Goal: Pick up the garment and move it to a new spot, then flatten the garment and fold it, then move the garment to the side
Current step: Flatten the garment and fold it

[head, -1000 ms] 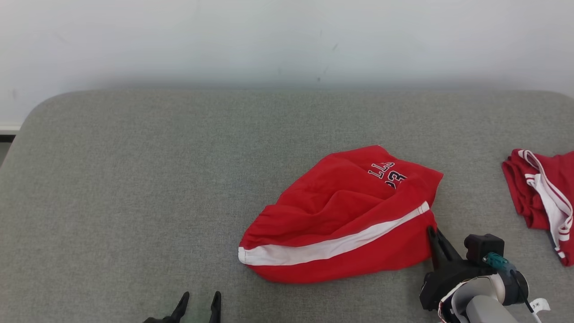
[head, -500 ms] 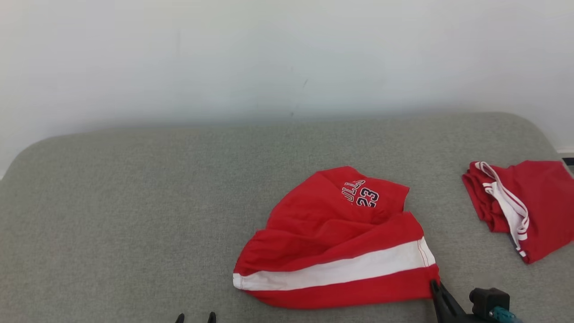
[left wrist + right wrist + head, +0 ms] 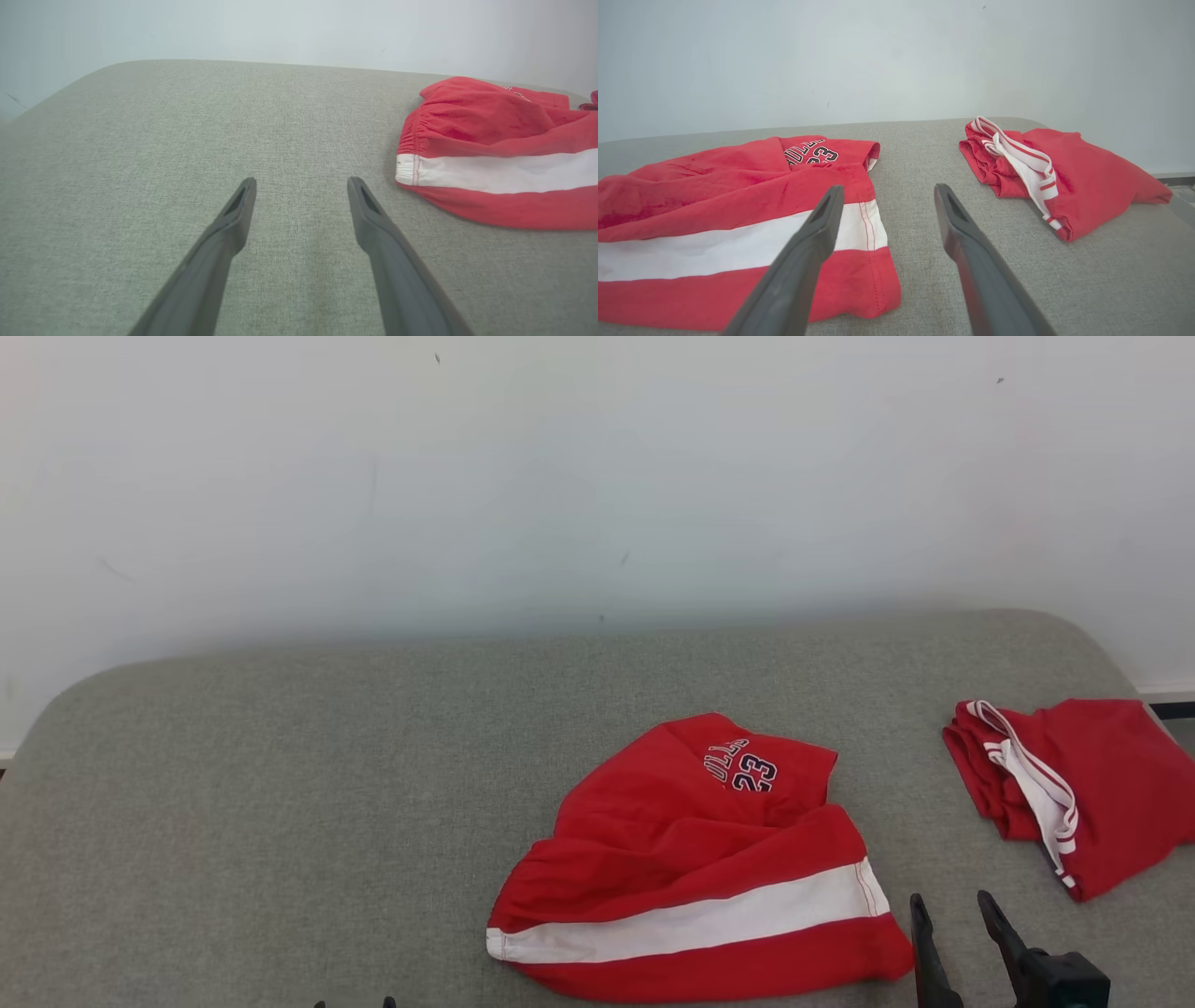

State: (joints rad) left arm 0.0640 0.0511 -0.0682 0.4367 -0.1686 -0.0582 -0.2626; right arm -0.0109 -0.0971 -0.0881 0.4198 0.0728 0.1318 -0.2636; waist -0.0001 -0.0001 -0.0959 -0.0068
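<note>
The garment (image 3: 691,859) is a pair of red shorts with a wide white stripe and a "23" print, lying rumpled on the grey padded table (image 3: 280,803). It also shows in the left wrist view (image 3: 490,135) and the right wrist view (image 3: 714,205). My right gripper (image 3: 950,901) stands open just right of the garment's lower right corner, holding nothing; in its own view the right gripper (image 3: 888,189) has its left finger over the hem. My left gripper (image 3: 302,182) is open over bare table, left of the garment, with its tips at the head view's bottom edge (image 3: 353,1002).
A second red garment (image 3: 1064,793) with white striped trim lies bunched near the table's right edge, also in the right wrist view (image 3: 1045,172). A pale wall rises behind the table. The table's left half is bare fabric.
My right gripper was shut on the garment's lower right corner and has opened, letting it go. The head camera has tilted up, so the whole picture has shifted down.
</note>
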